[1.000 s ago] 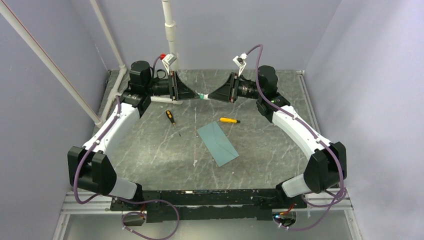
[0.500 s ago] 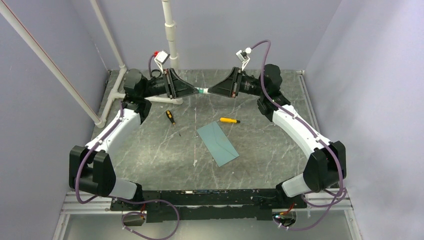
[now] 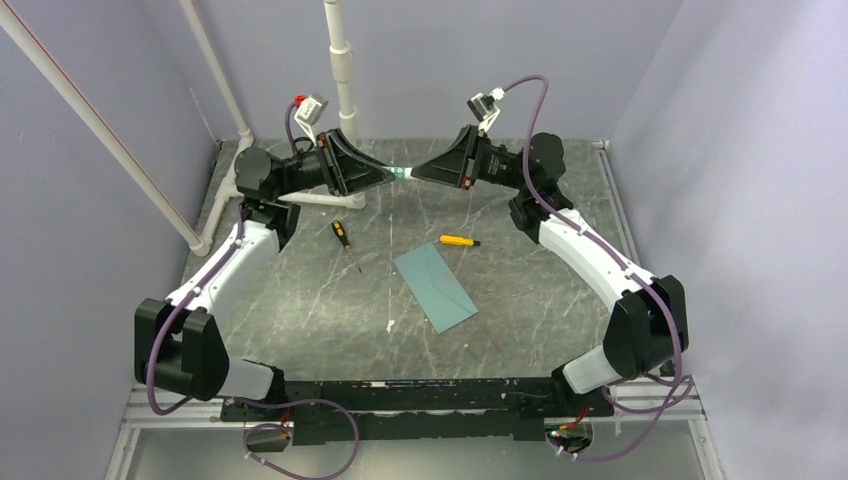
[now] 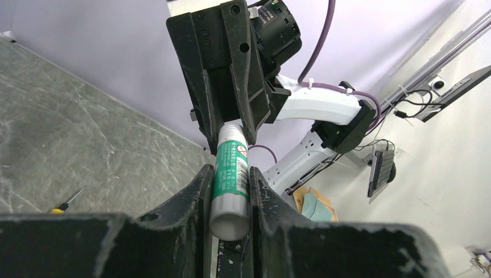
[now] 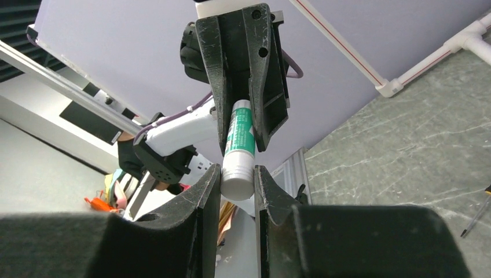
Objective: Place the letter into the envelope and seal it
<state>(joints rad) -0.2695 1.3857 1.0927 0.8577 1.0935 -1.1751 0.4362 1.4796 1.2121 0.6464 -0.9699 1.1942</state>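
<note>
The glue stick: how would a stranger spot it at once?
Look above the table's far side. The left end effector and right end effector hold the glue stick, a green-and-white tube, between them. Unlike the envelope and screwdriver, it is airborne.

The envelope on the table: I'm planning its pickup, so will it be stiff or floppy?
The envelope looks like thin paper, so it would probably sag if lifted by one edge. It lies flat on the table, so getting under its edge may be hard. On that smooth top, a push would likely slide it.
</note>
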